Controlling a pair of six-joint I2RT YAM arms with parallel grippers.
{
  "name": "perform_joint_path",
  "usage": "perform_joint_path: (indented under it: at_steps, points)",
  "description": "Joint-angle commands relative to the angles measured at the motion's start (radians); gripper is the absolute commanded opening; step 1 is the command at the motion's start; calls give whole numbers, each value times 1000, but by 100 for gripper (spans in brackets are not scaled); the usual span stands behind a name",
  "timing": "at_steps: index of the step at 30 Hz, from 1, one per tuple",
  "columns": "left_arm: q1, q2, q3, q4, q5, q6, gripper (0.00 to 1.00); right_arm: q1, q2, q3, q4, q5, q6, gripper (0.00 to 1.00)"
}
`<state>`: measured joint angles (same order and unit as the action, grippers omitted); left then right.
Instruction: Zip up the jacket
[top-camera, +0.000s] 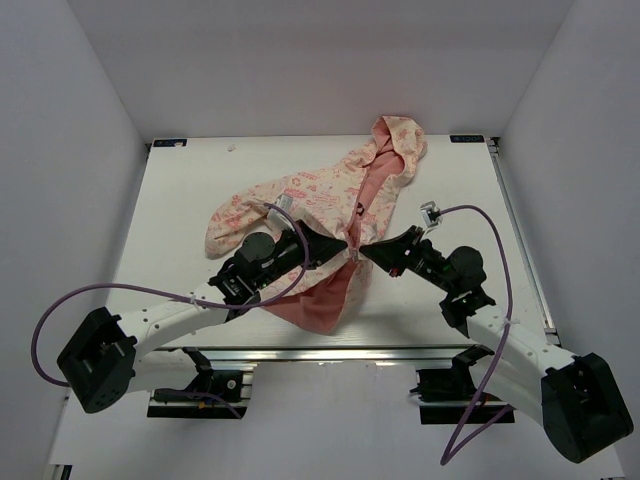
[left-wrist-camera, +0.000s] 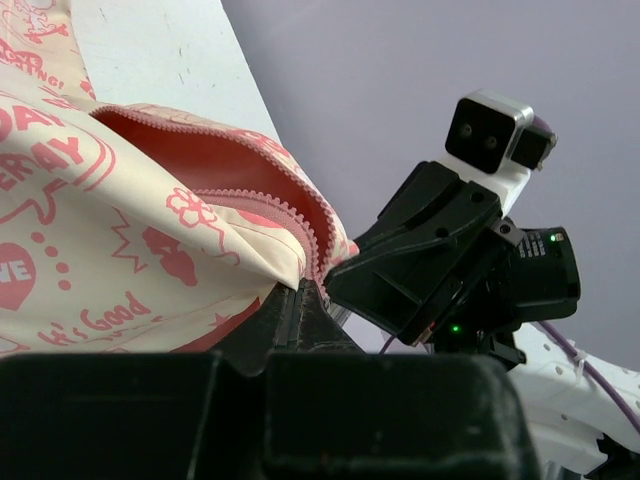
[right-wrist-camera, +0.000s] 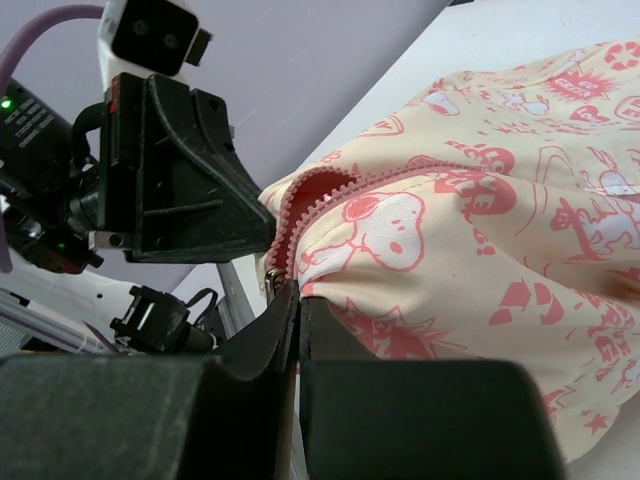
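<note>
**Pink zipper open; both grippers pinched at its lower end**

We find the jacket (top-camera: 320, 200) lying near the middle of the table (top-camera: 180, 200). Its hood points to the far edge and its pink lining is turned out toward the arms.

The zipper (left-wrist-camera: 290, 210) is unjoined wherever we can see it. In the left wrist view its two rows of teeth stand apart.

The two grippers meet almost tip to tip at the jacket's front edge:
- The left gripper (top-camera: 340, 247) has its fingers fully closed on the cream fabric just beside the teeth.
- The right gripper (top-camera: 368, 251) is also fully closed on the zipper edge. A small metal tab (right-wrist-camera: 271, 277) shows just above its fingertips.

We take that tab to be the zipper pull. We cannot tell whether the fingers clamp the tab itself or only the tape below it.

**Step in hand.** We judge this to be the grip-and-tension stage at the foot of the zipper. Closing has not begun.

**Next move.** We judge that it calls for:
1. One gripper to anchor the hem.
2. The other to draw the pull toward the hood in a straight line along taut teeth.

We cannot tell whether both rows are seated in the slider, and that must hold before any pull.
</note>
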<state>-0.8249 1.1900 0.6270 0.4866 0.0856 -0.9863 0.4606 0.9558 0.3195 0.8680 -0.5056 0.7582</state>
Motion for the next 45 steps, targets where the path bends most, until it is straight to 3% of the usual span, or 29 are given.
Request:
perform_joint_path:
  at_steps: [1, 11, 17, 29, 31, 32, 36, 42, 45]
  points:
    - [-20, -15, 16, 10, 0, 35, 0, 4, -25, 59, -30, 47, -3, 0]
    - [-40, 14, 53, -57, -27, 40, 0, 7, -34, 61, -29, 33, 1, 0]
    - [-46, 0, 79, -134, -115, 41, 0, 7, -43, 66, -41, 21, -13, 0]
    - [-62, 14, 115, -135, -31, 106, 1, 12, -3, 99, -115, 70, 3, 0]
    - [-62, 23, 132, -155, -20, 106, 3, 12, -3, 101, -125, 67, 4, 0]
    - [-62, 29, 135, -154, -9, 104, 13, 12, -6, 104, -130, 67, 1, 0]
    - [-62, 26, 126, -141, 3, 94, 26, 13, -12, 105, -161, 50, -28, 0]
    - [-62, 34, 128, -135, 8, 97, 38, 12, -9, 101, -155, 27, -28, 0]
    - [-62, 39, 140, -155, 13, 103, 39, 13, -20, 101, -158, 39, -31, 0]
